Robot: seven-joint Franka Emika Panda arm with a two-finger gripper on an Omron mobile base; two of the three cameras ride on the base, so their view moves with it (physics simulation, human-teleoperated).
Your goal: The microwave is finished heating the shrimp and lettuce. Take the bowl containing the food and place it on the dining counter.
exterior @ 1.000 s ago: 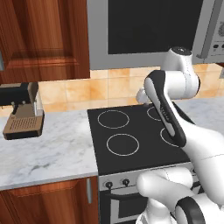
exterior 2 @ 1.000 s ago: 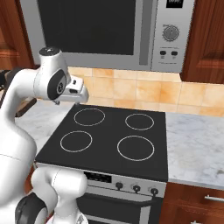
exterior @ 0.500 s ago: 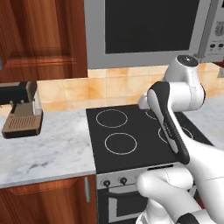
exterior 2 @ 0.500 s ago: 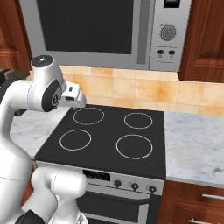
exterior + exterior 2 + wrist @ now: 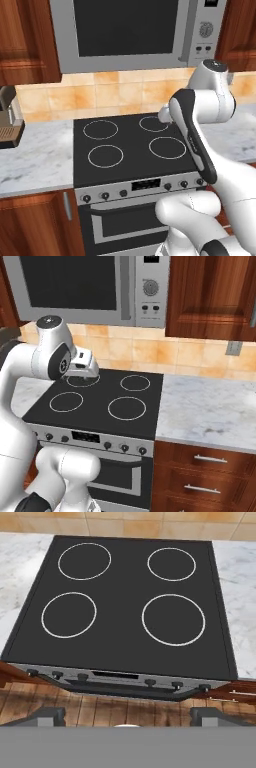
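Poised over the stove (image 5: pixel 130 602), microwave (image 5: pixel 135 32) shut.
Gripper (image 5: pixel 127 714) spread wide, holding nothing; microwave up behind the jaws, bowl presumably behind its closed dark door.

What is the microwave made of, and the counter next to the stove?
The microwave looks like brushed steel: grey, even sheen, with a dark glass-like door. The counter looks like polished marble, white with grey veins, though it may be imitation.

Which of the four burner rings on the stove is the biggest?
The front right ring as the hand view shows it. Its circle is clearly wider than the other three, including the front left ring beside it.
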